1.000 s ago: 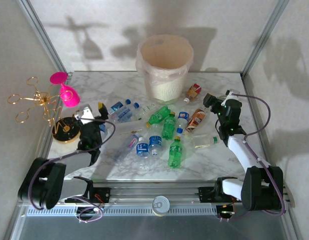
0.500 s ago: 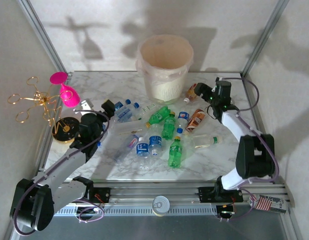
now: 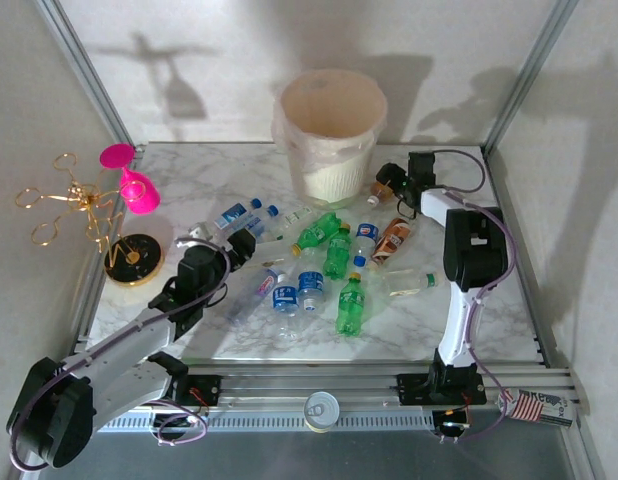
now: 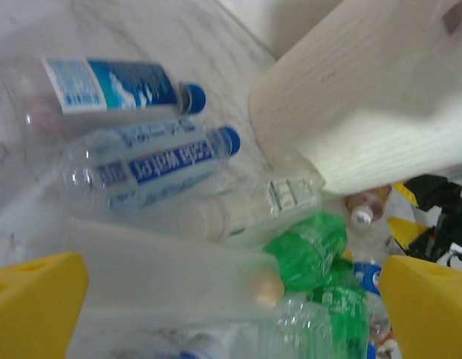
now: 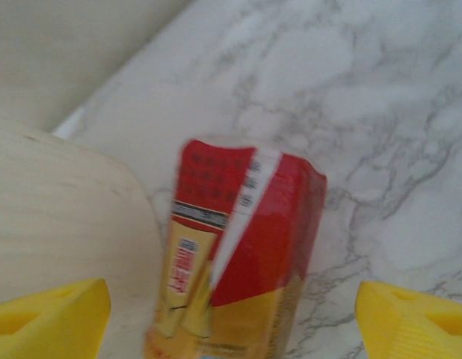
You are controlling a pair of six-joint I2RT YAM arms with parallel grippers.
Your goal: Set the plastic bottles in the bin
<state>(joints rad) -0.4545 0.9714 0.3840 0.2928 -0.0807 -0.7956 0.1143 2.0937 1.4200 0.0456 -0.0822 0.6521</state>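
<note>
1. The step in hand is the grasp. The right pincer (image 5: pixel 231 318) is down at the desk (image 3: pixel 209 170), its tips spread to either side of a brown bottle (image 5: pixel 242 224) with a red and yellow label.
2. That bottle lies between the tips. The bin (image 5: pixel 59 224) stands just to the pincer's left, very near the bottle.
3. The right pincer is released: a gap shows on the right side. The wrist view is blurred, so I cannot say whether the left tip touches the label.
4. The left pincer (image 4: pixel 231 299) is also released and wide, with a clear bottle (image 4: pixel 171 277) lying crosswise below and beyond its tips. More plastic bottles (image 3: pixel 324 270) lie ahead of it.
5. Next, the right pincer probably needs to clench on the brown bottle without nudging it against the bin wall, then lift it above the rim to its left and let go.
6. The left needs a square clench on the clear bottle, which looks soft and may roll.
</note>
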